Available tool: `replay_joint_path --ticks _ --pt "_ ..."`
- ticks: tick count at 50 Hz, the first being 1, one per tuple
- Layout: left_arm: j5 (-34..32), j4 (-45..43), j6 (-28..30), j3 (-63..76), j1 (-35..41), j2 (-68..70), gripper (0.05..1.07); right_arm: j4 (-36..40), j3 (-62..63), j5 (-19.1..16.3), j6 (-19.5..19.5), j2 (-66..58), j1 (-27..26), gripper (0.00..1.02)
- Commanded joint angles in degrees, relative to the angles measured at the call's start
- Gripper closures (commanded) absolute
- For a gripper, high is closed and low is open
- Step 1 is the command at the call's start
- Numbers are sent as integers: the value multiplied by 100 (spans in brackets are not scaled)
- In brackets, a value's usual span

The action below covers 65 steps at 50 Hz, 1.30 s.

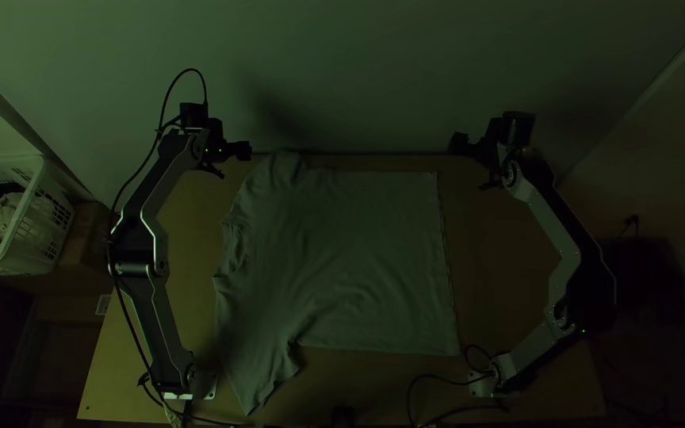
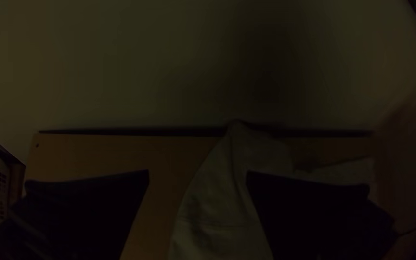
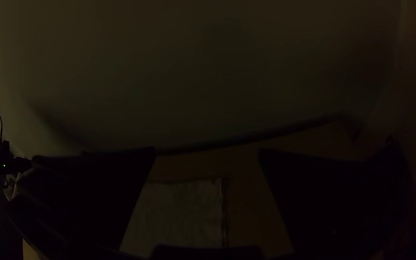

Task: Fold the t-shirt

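The grey t-shirt (image 1: 342,261) lies spread on the table, its collar toward the left arm, its hem toward the right arm, one sleeve at the far edge and the other near the table's front. My left gripper (image 1: 235,158) is held above the far left, close to the far sleeve; in the left wrist view the gripper (image 2: 197,175) is open over the sleeve cloth (image 2: 217,212). At the far right my right gripper (image 1: 469,162) hangs beyond the hem's far corner; in the right wrist view the gripper (image 3: 207,154) stands open, with the hem corner (image 3: 184,212) below its fingers.
A white basket (image 1: 29,230) with cloths in it stands left of the table. A pale wall (image 1: 358,79) rises behind the table's far edge. Bare wood (image 1: 509,261) lies between the hem and the right arm. Black cables (image 1: 438,380) run along the near edge.
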State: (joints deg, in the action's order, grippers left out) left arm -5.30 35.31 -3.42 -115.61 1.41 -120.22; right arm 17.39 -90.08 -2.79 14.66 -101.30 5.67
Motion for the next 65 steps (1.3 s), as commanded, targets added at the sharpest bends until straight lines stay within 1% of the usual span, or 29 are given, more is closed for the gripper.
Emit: replay_joint_path --ticks 1,10,12,13,15,19,25,35,36,41,44,48,50,51,60,62,65 --pt "11 99 -106 -348 44 -361 11 98 -247 41 160 -241 92 4" --pt "231 125 -71 -612 140 -854 12 107 -334 41 169 -435 171 4" --pt "222 160 -45 -691 149 -977 19 107 -352 41 169 -470 180 4" --pt "231 152 -36 -717 149 -1029 20 107 -361 41 178 -488 189 4" --pt "231 169 -27 -770 158 -1126 20 107 -352 41 178 -505 189 4" --pt "222 196 8 -823 193 -1258 25 116 -299 41 213 -540 189 4" --pt "240 222 -1 -884 228 -1425 25 107 -185 41 222 -558 189 4" --pt "504 336 8 -1042 281 -1671 25 116 -167 41 222 -699 110 4" --pt "512 380 26 -1051 290 -1697 28 107 -176 41 222 -725 101 4" --pt "592 442 131 -1060 325 -1803 57 116 -273 50 284 -822 66 4" --pt "592 521 131 -1060 334 -1856 69 133 -361 50 301 -909 39 4" --pt "592 574 105 -1060 342 -1891 88 292 -581 50 363 -1120 -22 4" --pt "583 591 78 -1051 334 -1891 102 415 -748 50 398 -1270 -57 4" --pt "592 591 70 -1051 334 -1891 105 485 -835 50 424 -1358 -66 4" --pt "583 609 43 -1060 360 -1812 105 1100 -1732 41 477 -2096 -93 4" --pt "583 609 17 -1060 369 -1750 105 1250 -1899 41 547 -2219 -84 4" --pt "592 600 -18 -1060 369 -1653 105 1452 -2163 41 670 -2360 -57 9"
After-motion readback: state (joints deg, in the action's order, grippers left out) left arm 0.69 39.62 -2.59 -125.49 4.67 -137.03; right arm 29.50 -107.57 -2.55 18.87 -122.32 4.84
